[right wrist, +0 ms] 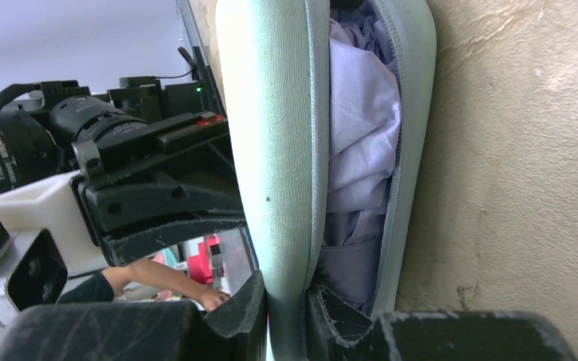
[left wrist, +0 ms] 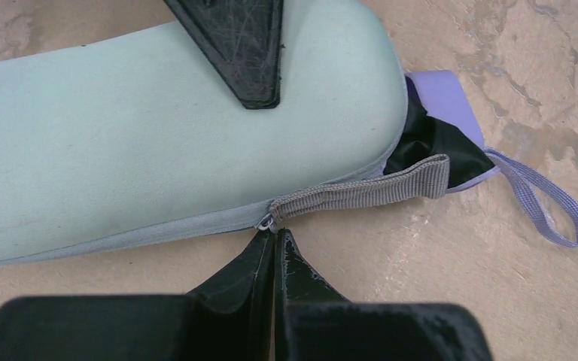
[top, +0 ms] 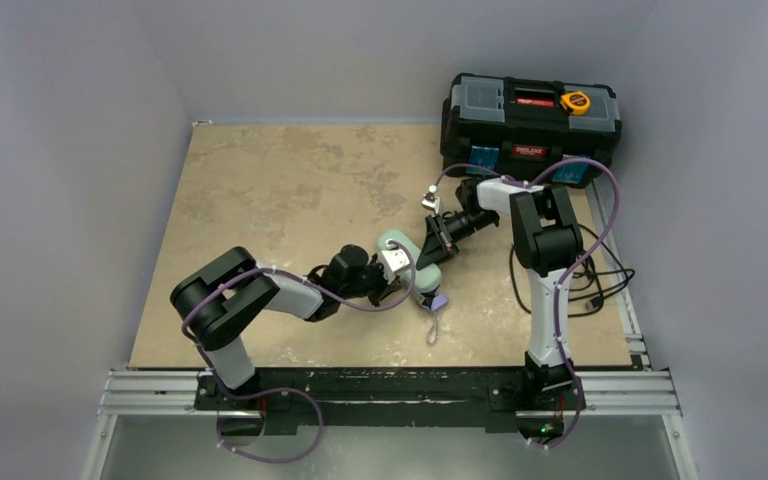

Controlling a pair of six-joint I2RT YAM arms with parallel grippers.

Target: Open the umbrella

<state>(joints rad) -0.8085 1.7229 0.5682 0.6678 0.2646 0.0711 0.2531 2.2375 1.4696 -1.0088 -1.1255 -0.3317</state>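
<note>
Nearest to the lens in the left wrist view, the left gripper [left wrist: 275,244] has its jaws pressed fully together, and they seem to pinch the small metal zipper pull [left wrist: 265,222] at the seam of the mint-green sleeve [left wrist: 120,150], just where the grey webbing tab [left wrist: 361,192] begins. I judge this grip is for drawing the zipper along the seam. The right gripper [right wrist: 286,312] is narrow and clamped on the upper wall of the sleeve, probably to hold the case steady and keep it from sliding while the zipper is pulled. The umbrella [right wrist: 361,150] is inside the sleeve, near the middle of the table [top: 260,200] between the two arms. Its folded lavender canopy shows through the open part of the seam, and the lavender handle [left wrist: 444,90] with its strap [left wrist: 549,210] sticks out at the near end. A black toolbox [top: 530,125] stands at the far right, well apart. The umbrella must come out of the sleeve before it can be opened, so the task looks to be at an early step.
</note>
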